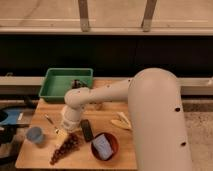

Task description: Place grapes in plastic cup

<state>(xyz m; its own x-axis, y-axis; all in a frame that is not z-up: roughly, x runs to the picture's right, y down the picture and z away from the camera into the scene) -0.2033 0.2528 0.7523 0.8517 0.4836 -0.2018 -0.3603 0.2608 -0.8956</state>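
Observation:
The grapes (64,148) lie as a long dark purple-red bunch on the wooden table (117,157), near its front left. The plastic cup (35,135) is small and light blue-grey and stands upright at the table's left edge, left of the grapes. My gripper (68,128) hangs at the end of the white arm (107,95), pointing down right over the upper right end of the bunch. The cup is about a hand's width to its left. I cannot tell whether the gripper touches the grapes.
A green tray (67,80) stands at the back left. A black slab (87,130) lies just right of the grapes. A red bowl (113,141) holding a blue item sits front centre. A yellow item (121,121) lies to the right, and a thin stick (50,123) to the left.

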